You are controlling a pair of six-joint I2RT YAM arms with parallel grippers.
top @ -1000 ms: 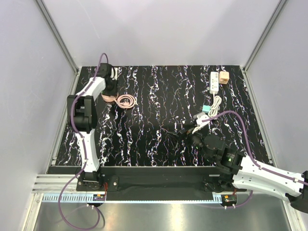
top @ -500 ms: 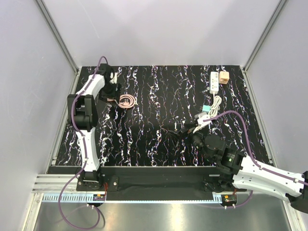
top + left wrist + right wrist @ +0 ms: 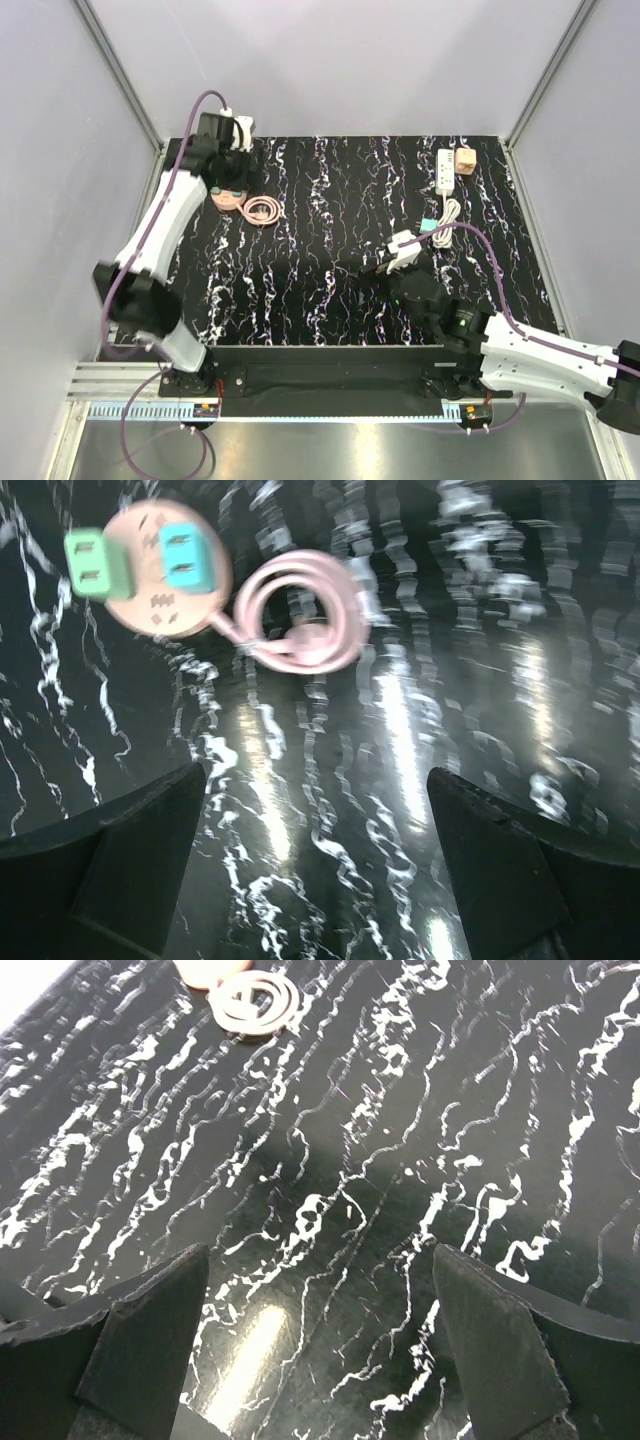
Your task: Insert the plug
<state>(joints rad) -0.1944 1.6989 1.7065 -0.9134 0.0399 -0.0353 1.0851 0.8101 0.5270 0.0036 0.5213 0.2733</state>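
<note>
The plug (image 3: 466,161), a small peach-tan block, lies at the far right of the table beside the white power strip (image 3: 446,172). Neither wrist view shows it. My left gripper (image 3: 231,172) hangs open at the far left, raised above a flat tan disc (image 3: 225,197). In the left wrist view that gripper (image 3: 316,775) holds nothing, with bare table between its fingers (image 3: 120,860). My right gripper (image 3: 368,268) is open over the middle of the table, well short of the plug. Its wrist view shows the gripper (image 3: 320,1252) with only table top between the jaws.
The tan disc (image 3: 150,565) carries a green and a teal insert. A coiled pinkish cable (image 3: 300,610) lies next to it, also seen far off as a coil (image 3: 258,1000). The power strip's white cord (image 3: 450,212) and a teal piece (image 3: 430,226) lie right of centre.
The left gripper has opened and risen off the tan disc, and its arm has swung up and outward. The right arm has shifted slightly left.
</note>
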